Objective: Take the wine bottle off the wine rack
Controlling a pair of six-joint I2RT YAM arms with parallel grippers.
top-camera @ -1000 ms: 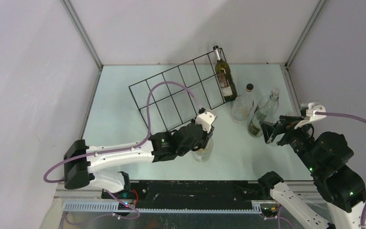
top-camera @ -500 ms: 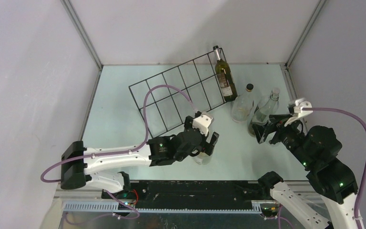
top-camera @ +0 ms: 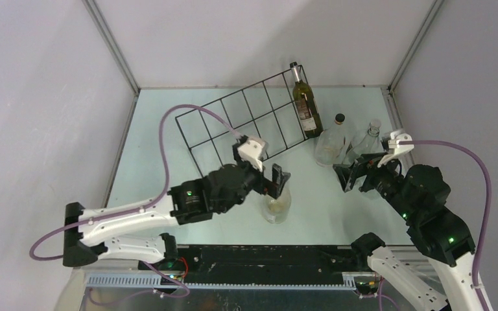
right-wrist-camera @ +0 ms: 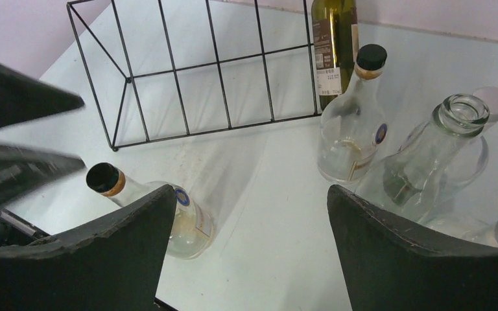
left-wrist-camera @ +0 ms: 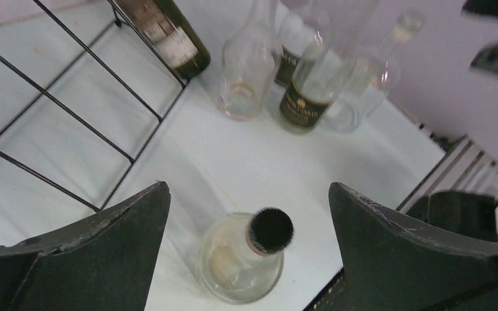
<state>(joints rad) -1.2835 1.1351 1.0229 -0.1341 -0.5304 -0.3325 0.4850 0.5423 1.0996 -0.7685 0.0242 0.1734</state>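
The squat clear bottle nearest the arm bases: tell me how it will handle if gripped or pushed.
The squat clear bottle looks like smooth glass, so it is probably slippery and breakable if knocked. It seems nearly empty, so it is likely light for its bulk. Its wide belly under a narrow neck suggests it resists tipping, yet it might roll if felled.

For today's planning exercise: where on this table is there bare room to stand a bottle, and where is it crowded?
Bare: the table left of the wine rack, and the patch between the front clear bottle and the bottle cluster. Crowded: that cluster, right of the green wine bottle.
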